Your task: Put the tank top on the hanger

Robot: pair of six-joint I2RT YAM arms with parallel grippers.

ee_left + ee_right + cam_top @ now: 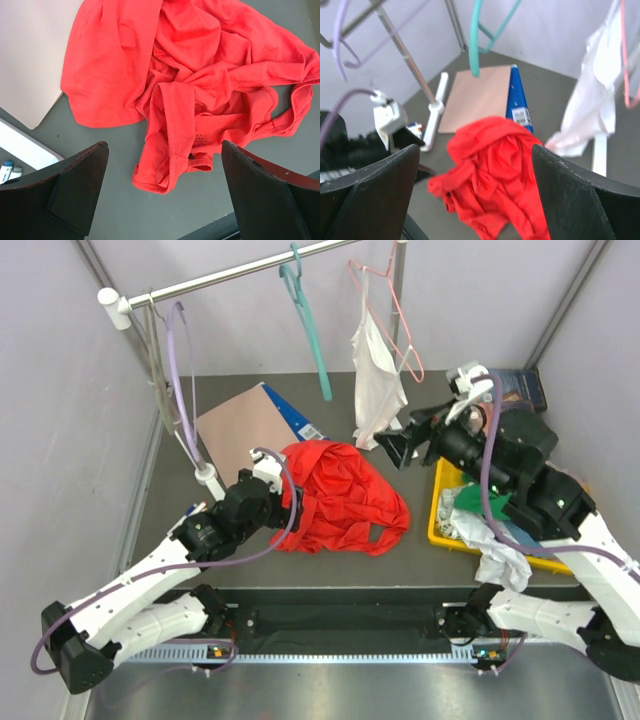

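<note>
**Red top loose on the table, both claws apart**

Grey tabletop (400, 570) fills the near ground, and the left claw (164, 146) hangs over it with its 2 fingers spread wide, gripping nothing. Directly below and ahead of that claw lies the red tank top (340, 495), bunched in a heap, its hem and straps folded over each other. Just to the claw's left sits a tan board (245, 420).

Across the heap, the right claw (475, 147) is raised, also parted and empty, facing the fabric. Beyond and above it, the teal hanger (310, 325) hangs by its hook from the rail (230, 278). A white top (375, 375) on a pink hanger (395, 320) hangs just to the claw's right of it, and a lavender hanger (180, 380) hangs well off to the left.

Risks, as I judge them:
- A pinch into the heap may catch 2 or more layers, leaving no strap opening free.
- The teal hanger hangs freely, so a push could swing it or knock it off the rail.
- The white top is close enough to snag.
</note>
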